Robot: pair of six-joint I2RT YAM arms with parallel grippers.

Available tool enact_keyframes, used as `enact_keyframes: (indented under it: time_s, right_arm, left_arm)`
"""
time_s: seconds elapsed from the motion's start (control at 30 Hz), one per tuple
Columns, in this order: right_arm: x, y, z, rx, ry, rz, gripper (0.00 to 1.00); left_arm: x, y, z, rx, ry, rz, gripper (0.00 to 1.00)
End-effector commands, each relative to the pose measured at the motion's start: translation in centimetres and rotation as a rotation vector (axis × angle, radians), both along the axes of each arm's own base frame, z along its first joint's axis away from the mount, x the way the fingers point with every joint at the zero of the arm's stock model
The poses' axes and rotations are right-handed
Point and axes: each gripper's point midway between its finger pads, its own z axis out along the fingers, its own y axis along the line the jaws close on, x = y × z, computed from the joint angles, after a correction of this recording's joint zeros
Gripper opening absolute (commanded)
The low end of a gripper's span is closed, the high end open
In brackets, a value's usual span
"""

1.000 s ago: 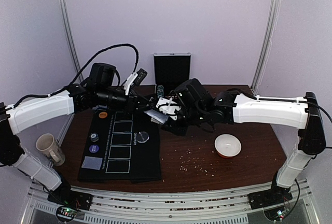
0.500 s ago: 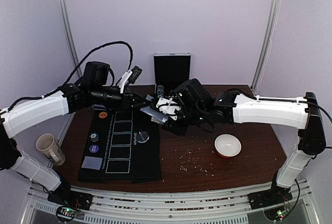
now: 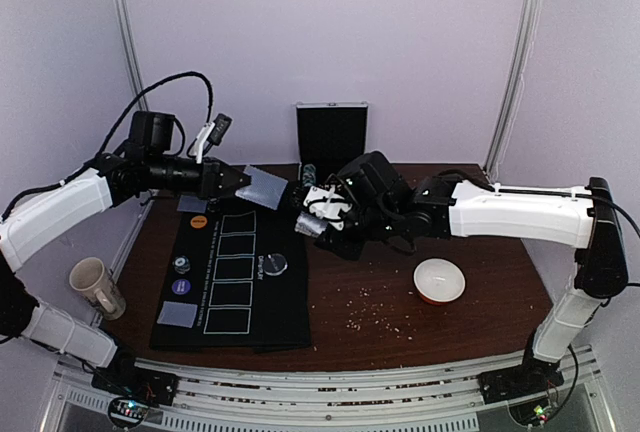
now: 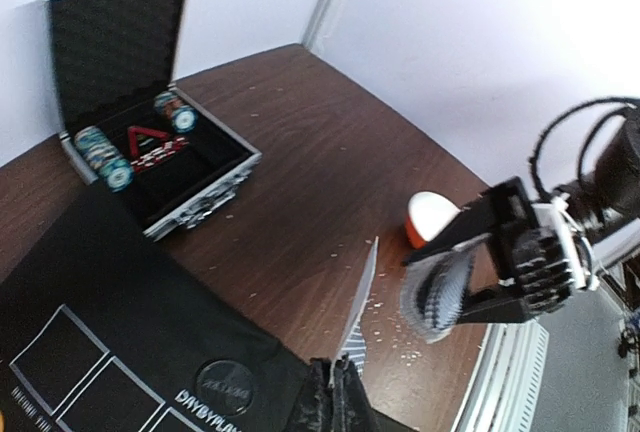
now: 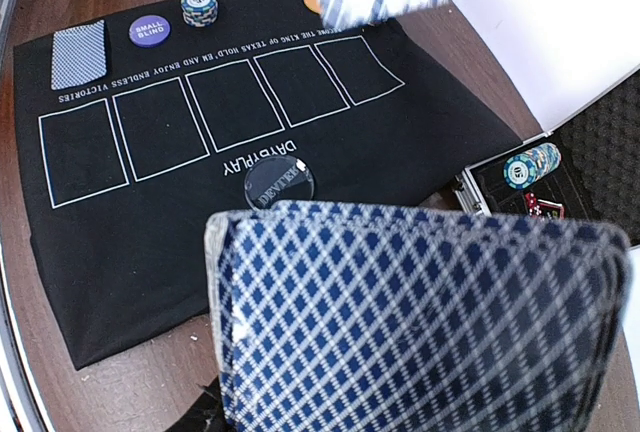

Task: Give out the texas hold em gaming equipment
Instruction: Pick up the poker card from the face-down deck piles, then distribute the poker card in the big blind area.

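A mug (image 3: 95,287) is sitting at the far left of the counter (image 3: 480,327). Next to it, a black mat (image 3: 240,302) is lying flat. Down the mat's left side, an orange chip (image 3: 198,221), a chip stack (image 3: 182,267), a purple button (image 3: 181,288) and a face-down mat card (image 3: 178,314) are lying in a line. A round dealer button (image 3: 276,264) is lying near the mat's right edge, beside the white boxes.

The left hand (image 3: 240,180) is hanging over the far end of the mat. It is clenched on one card (image 3: 266,189), pinching it by an edge. That card is up in the air between the two hands, touching nothing else.

An open case (image 3: 332,137) is standing at the back of the counter, with chips (image 4: 103,155) lying inside.

The right hand (image 3: 320,214) is grasping the deck (image 3: 308,224). It is holding the deck in the air just past the mat's far right corner, its blue-checked back facing the right wrist camera.

Further right, a bowl (image 3: 439,280) is sitting on the counter, well apart from both hands. Crumbs (image 3: 368,304) are lying between it and the mat.
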Motion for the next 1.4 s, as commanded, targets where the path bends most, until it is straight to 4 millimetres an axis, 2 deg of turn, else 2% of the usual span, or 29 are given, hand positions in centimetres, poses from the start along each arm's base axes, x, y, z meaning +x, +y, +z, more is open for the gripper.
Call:
enact_keyframes:
  time_s: [0.0,0.03,0.1,0.37,0.47,0.53,0.7,0.83,1.07,1.37]
  right_arm:
    - [0.2,-1.0,1.3,0.013,-0.025,-0.030,0.49]
    - [0.2,-1.1,1.4,0.014,-0.026,-0.031,0.49]
    - [0.2,-1.2,1.4,0.017,-0.027,-0.032,0.49]
    - [-0.1,-1.6,1.5,0.016,-0.022,-0.036,0.49]
    - [-0.2,-2.0,1.8,0.022,-0.024,-0.044,0.49]
    - [-0.2,-2.1,1.9,0.023,-0.022,-0.046,0.49]
    - [-0.3,-2.3,1.7,0.024,-0.020,-0.054,0.49]
    - [-0.3,-2.4,1.7,0.025,-0.019,-0.058,0.49]
    - [-0.3,-2.4,1.7,0.027,-0.019,-0.060,0.49]
    - [-0.3,-2.6,1.4,0.022,-0.016,-0.070,0.49]
  left_arm:
    - [4.1,6.4,-0.2,0.085,0.060,0.237,0.00]
    - [5.4,8.5,-0.9,0.116,0.087,0.311,0.00]
    - [7.2,11.4,-2.0,0.164,0.115,0.402,0.00]
    - [14.2,21.7,-6.4,0.246,0.229,0.655,0.00]
    - [16.0,25.2,-7.8,0.271,0.264,0.724,0.00]
    - [16.9,26.4,-8.3,0.330,0.257,0.748,0.00]
    - [18.6,27.9,-12.1,0.434,0.327,0.744,0.00]
    - [20.3,28.3,-14.4,0.463,0.336,0.723,0.00]
    - [23.4,27.5,-15.9,0.408,0.325,0.675,0.00]
    - [24.4,26.5,-17.8,0.348,0.353,0.638,0.00]
